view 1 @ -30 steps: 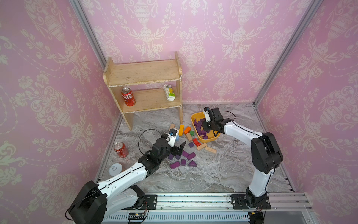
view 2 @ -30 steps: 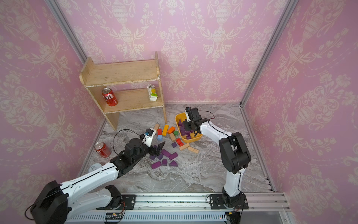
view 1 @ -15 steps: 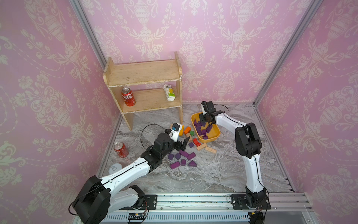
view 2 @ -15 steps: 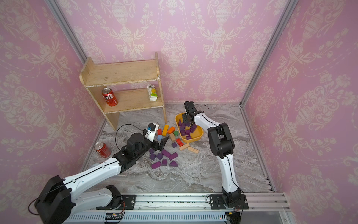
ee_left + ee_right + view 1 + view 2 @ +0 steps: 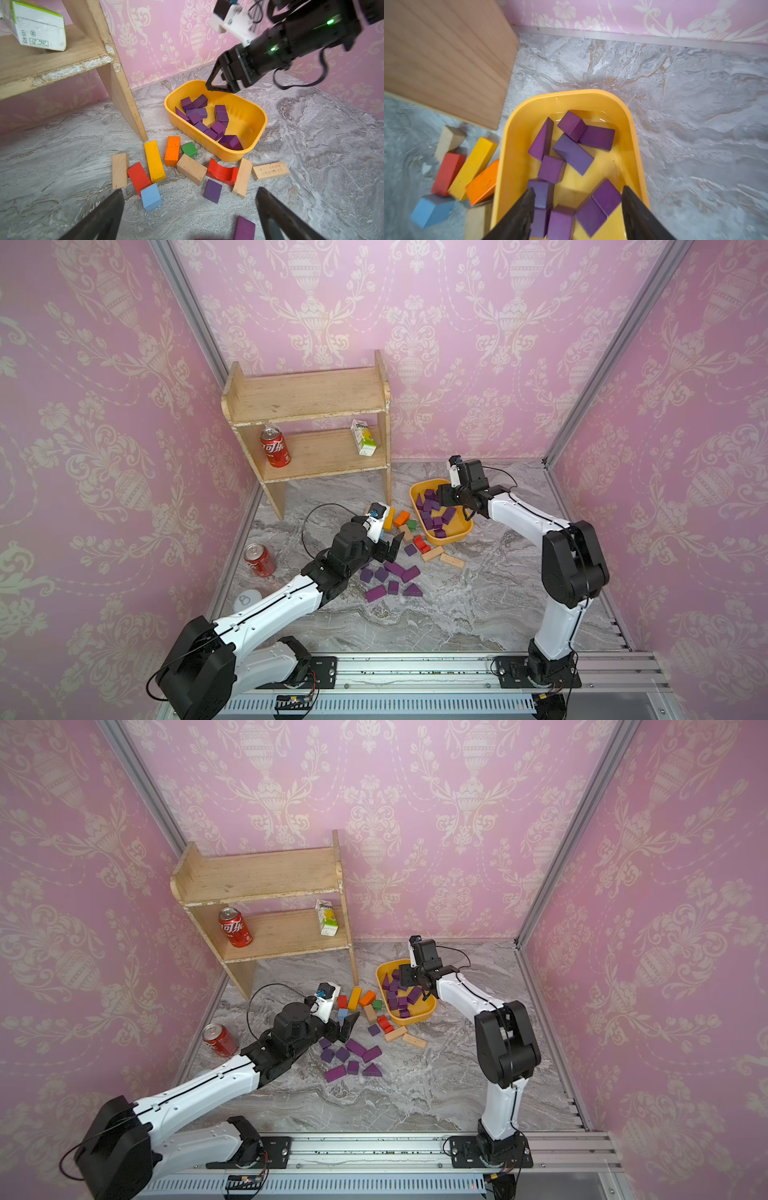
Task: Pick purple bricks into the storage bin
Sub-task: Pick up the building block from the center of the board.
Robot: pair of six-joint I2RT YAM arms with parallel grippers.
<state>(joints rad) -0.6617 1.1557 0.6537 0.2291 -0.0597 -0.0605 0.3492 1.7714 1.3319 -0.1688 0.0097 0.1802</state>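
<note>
High paired top views, close wrist views, all sharing storage bin point(image 5: 245, 116)

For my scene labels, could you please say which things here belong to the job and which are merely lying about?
Job: loose purple bricks, binned purple bricks, yellow storage bin, left gripper, right gripper.
Lying about: other coloured and tan blocks, wooden shelf, shelf cola can, floor cola can, drink carton.
</note>
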